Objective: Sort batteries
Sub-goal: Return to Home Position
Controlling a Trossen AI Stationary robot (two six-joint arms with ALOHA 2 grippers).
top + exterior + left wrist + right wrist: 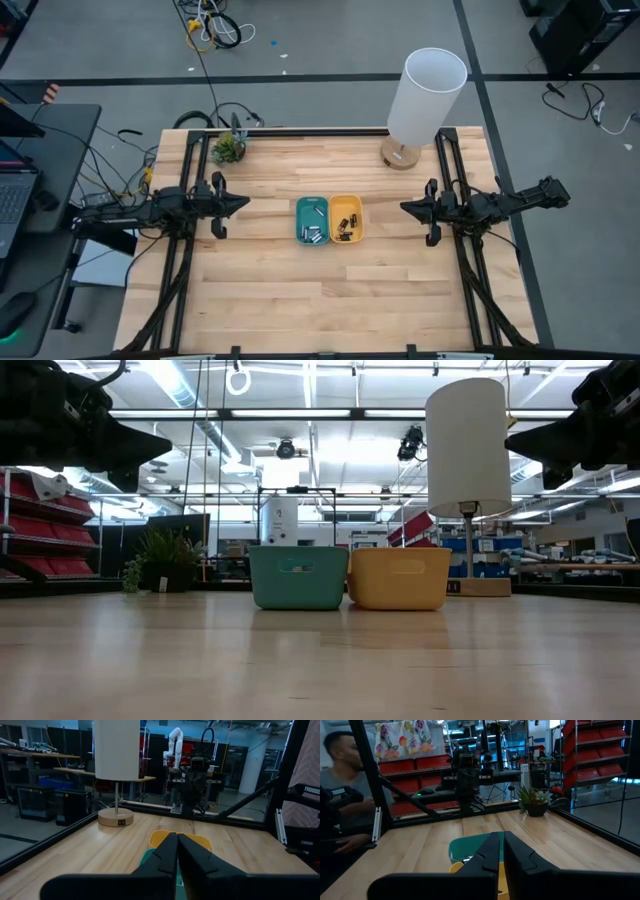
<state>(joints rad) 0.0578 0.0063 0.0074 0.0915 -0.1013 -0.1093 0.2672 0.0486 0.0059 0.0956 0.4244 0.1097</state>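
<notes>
A small teal tray and a small yellow tray stand side by side on the middle of the table. Silvery-grey batteries lie inside the teal tray, dark batteries inside the yellow one. In the low view the teal tray and yellow tray hide their contents. My left gripper hovers shut, left of the trays and above the table. My right gripper hovers shut, right of the trays. The fingers of my left gripper and right gripper point at the trays.
A white-shaded lamp on a round wooden base stands at the table's far right. A small potted plant sits at the far left. Black frame rails run along both table sides. A person sits beyond the left side.
</notes>
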